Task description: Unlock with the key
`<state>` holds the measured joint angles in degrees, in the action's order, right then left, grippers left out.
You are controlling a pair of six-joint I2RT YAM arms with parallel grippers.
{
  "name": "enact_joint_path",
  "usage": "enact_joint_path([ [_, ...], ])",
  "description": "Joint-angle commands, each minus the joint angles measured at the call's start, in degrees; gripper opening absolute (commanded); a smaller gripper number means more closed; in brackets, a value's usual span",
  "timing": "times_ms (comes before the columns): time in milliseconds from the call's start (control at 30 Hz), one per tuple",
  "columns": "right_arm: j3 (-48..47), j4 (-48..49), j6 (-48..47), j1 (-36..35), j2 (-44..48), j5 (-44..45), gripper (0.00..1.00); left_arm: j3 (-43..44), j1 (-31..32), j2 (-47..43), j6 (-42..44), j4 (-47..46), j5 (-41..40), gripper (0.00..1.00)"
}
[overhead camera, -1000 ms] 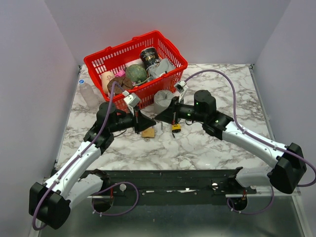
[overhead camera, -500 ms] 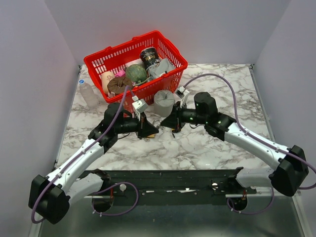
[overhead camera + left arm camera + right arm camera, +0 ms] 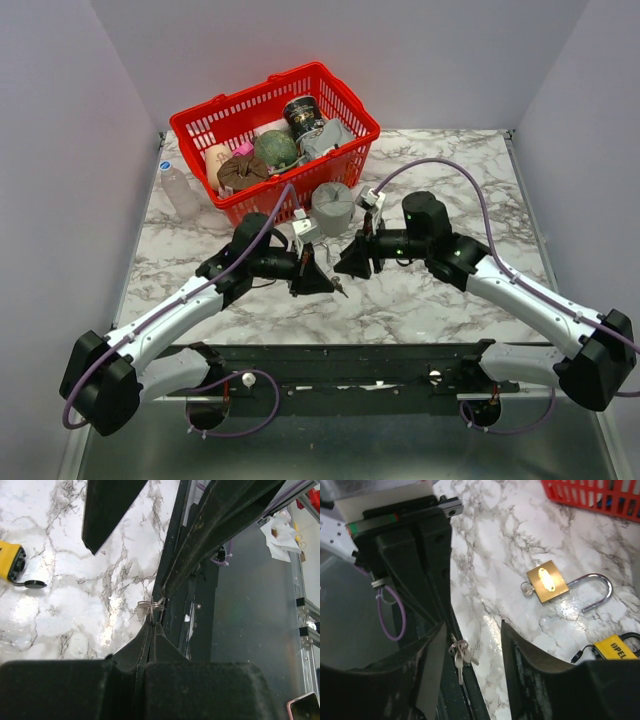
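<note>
While the left tool [image 3: 151,621] pinches the keys [image 3: 151,605] near the brass padlock [image 3: 549,582], the right tool [image 3: 472,635] hangs spread, also near that padlock, which lies flat on the surface [image 3: 495,530].

Both arms reach forward over the table and bend inward, with their tips close together. The left gripper [image 3: 328,286] is pinched on a key ring [image 3: 151,605]. The right gripper [image 3: 342,268] has its fingers apart.

Lower right in my right wrist view, the yellow thing [image 3: 614,649] has black letters that look like "OPEL". The gold lock [image 3: 548,582] near the middle has a shiny mark, too small for me to read.
</note>
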<state>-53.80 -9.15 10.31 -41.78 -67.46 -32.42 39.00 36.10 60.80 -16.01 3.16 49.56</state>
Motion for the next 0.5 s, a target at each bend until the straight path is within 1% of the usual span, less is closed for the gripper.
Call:
enact_joint_path([
  [0,1.77,-3.59,-4.33,0.03,0.05,-8.35,0.53,1.43,0.47,0.81,0.19,-1.14,3.44,0.0],
  [133,2.3,-3.86,-4.59,-0.23,-1.18,-12.57,0.44,1.78,0.55,1.34,0.28,-0.87,3.79,0.0],
  [467,1.42,-2.28,-4.33,-0.85,-4.08,-14.16,0.31,2.04,0.55,2.05,0.63,-0.26,3.7,0.0],
])
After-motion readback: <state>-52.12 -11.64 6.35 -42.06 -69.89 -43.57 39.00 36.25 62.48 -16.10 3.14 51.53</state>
